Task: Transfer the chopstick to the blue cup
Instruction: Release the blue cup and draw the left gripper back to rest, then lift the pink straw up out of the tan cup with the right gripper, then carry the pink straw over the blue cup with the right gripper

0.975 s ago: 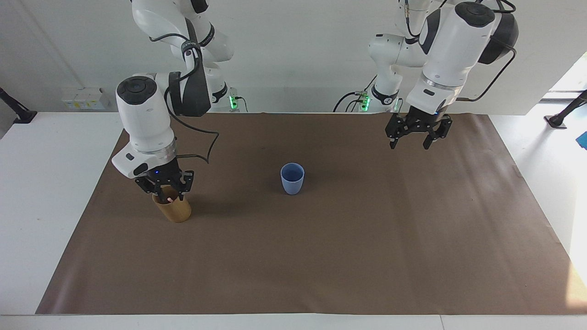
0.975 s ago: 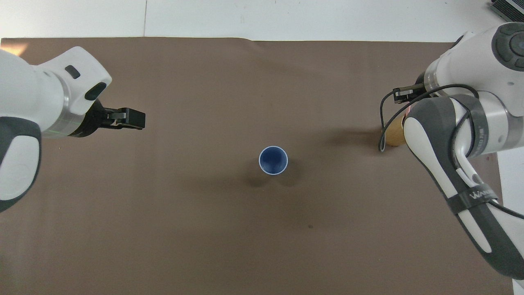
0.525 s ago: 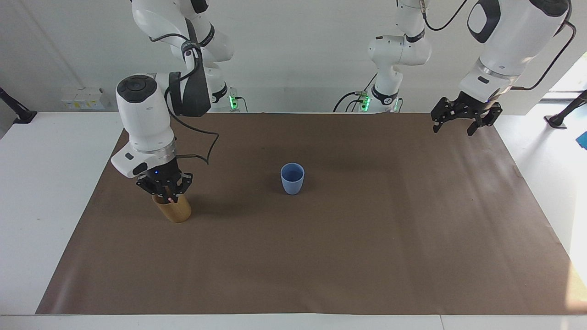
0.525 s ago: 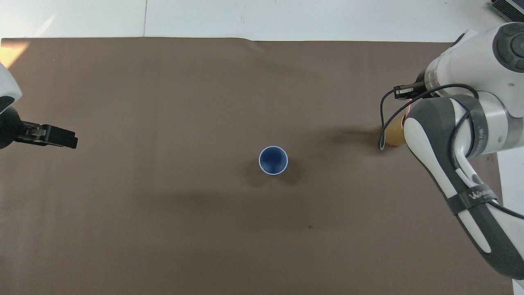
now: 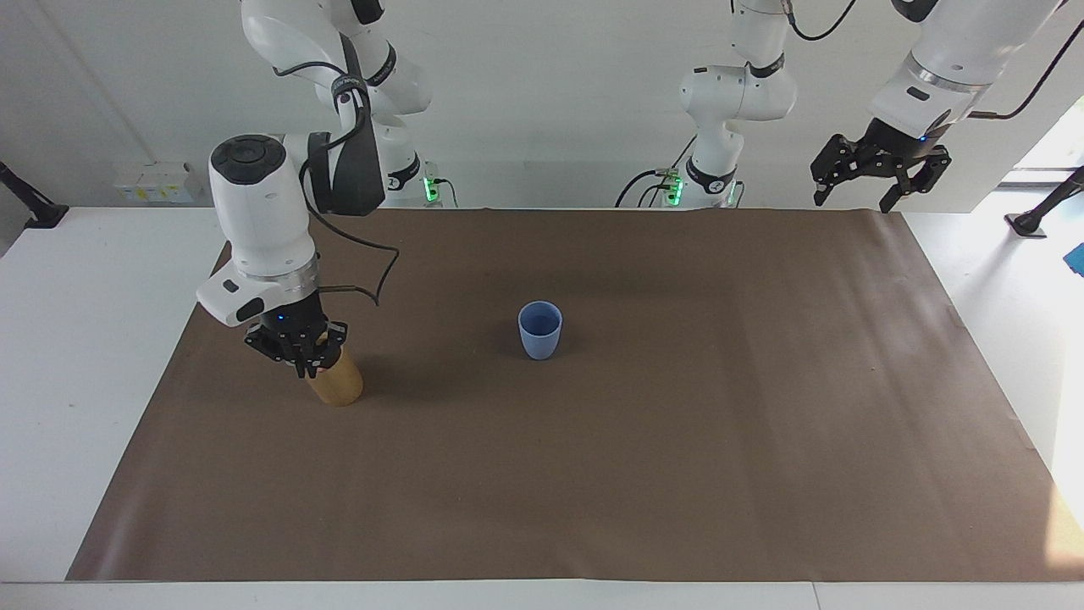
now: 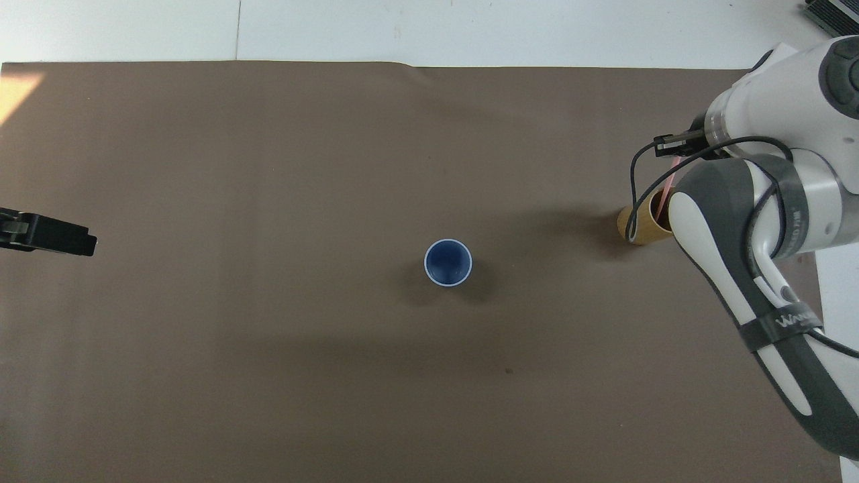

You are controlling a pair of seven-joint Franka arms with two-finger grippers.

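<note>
The blue cup stands upright in the middle of the brown mat. At the right arm's end of the table my right gripper hangs just over the mouth of a tan cylinder cup, which leans a little. It is shut on the pale pink chopstick, whose lower end still sits inside the tan cup. My left gripper is open and holds nothing, raised high over the mat's edge at the left arm's end.
The brown mat covers most of the white table. Bare mat lies between the tan cup and the blue cup. Nothing else stands on it.
My right gripper has closed on the chopstick and shifted slightly, and the tan cup has tipped and slid a little with it. My left arm has swung up and away toward its own end.
</note>
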